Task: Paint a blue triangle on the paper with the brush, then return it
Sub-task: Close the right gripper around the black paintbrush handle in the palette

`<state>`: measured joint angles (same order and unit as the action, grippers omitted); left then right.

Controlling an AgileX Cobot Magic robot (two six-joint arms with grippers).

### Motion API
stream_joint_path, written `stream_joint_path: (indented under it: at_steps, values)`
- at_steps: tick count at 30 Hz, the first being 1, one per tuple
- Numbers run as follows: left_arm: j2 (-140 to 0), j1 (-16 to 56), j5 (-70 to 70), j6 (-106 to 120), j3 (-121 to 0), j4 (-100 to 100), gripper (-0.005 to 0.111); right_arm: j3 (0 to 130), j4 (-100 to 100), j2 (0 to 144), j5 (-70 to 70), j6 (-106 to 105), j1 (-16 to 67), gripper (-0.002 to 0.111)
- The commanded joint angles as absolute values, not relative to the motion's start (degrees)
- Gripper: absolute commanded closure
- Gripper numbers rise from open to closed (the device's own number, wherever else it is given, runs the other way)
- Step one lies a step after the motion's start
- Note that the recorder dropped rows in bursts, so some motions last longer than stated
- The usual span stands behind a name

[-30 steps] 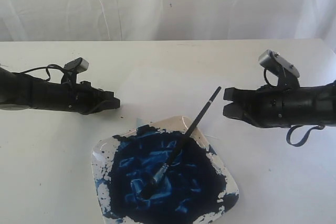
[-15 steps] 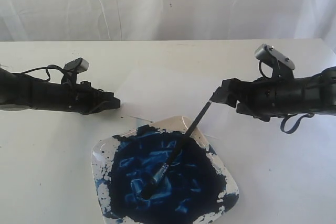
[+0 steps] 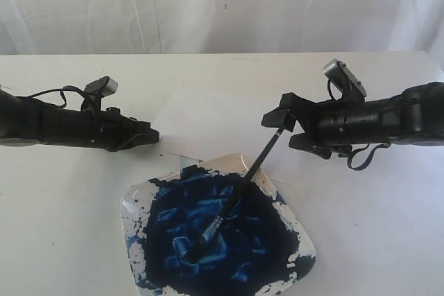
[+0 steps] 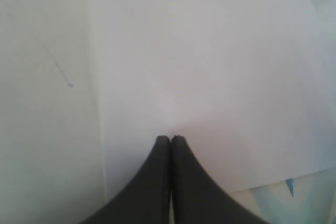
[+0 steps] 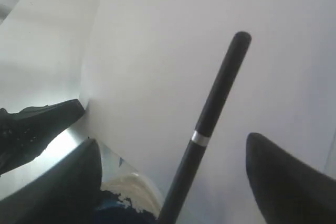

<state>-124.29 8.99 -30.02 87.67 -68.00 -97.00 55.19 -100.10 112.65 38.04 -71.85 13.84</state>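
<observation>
Brush point(image 3: 240, 188) diagonal, bristles in dish point(image 3: 127, 206)

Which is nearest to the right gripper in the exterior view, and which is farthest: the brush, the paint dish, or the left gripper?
Starting from the right gripper:
1. The brush: its handle end sits between the open jaws.
2. The paint dish: just below and to the left, at the front of the table.
3. The left gripper: far across on the left side.
</observation>
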Motion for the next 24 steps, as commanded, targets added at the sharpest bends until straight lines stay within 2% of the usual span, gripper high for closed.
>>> stream_joint_path:
  at_steps: [1, 4, 19, 24]
  values:
    - [-124.5, 9.3, -30.1, 87.8, -68.1, -97.2, 0.107, 55.6, -99.9, 115.1, 38.7, -71.7, 13.8, 0.038]
    - [-124.5, 9.3, -30.1, 87.8, -68.1, -97.2, 0.107, 56.2, -99.9, 116.3, 39.7, -71.8, 13.8, 0.038]
    - [-124.5, 9.3, -30.0, 87.8, -68.1, -97.2, 0.107, 58.7, -99.9, 119.7, 43.1, -73.9, 16.0, 0.064]
    - [-124.5, 9.3, -30.0, 87.8, -68.1, -97.2, 0.107, 58.7, -99.9, 119.7, 43.5, -74.5, 16.0, 0.069]
